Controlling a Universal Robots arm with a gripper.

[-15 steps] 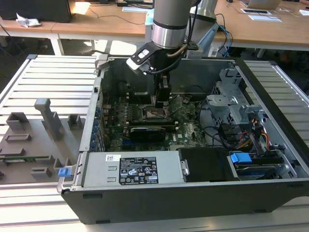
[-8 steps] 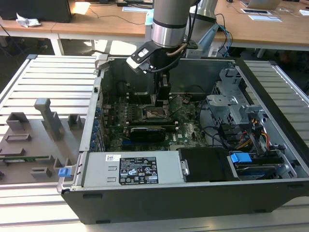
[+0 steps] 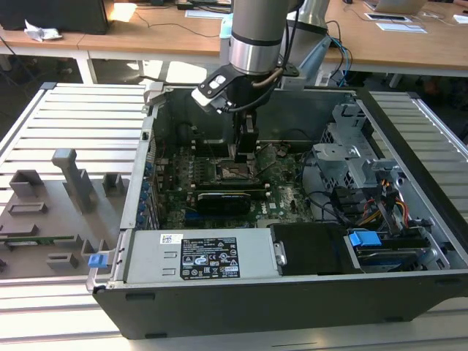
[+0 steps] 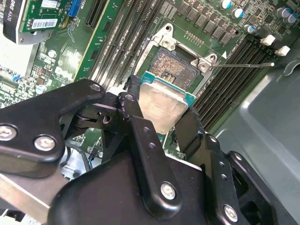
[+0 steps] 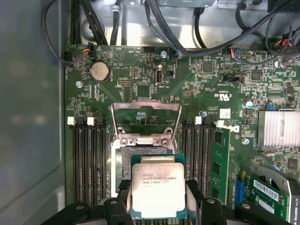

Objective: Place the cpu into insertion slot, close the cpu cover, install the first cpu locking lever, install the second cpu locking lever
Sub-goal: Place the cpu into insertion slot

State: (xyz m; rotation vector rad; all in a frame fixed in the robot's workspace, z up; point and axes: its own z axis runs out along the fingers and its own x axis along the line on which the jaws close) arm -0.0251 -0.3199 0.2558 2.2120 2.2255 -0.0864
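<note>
Closest up is the gripper (image 4: pixel 161 112), whose black fingers (image 4: pixel 140 136) pinch the cpu (image 5: pixel 158 187) by two opposite edges. The cpu hangs between the fingertips, close over the insertion slot (image 5: pixel 136 153) and partly covering it, and does not look seated yet. Past the fingertips the cpu cover (image 5: pixel 146 106) stands open. The chip lies flat, shiny silver side up and away from the board. It is almost square, so I cannot pick a long side. If it comes down crooked or off to one side, it could bend the tiny pins. It could also slip, since only thin edges are held.
</note>
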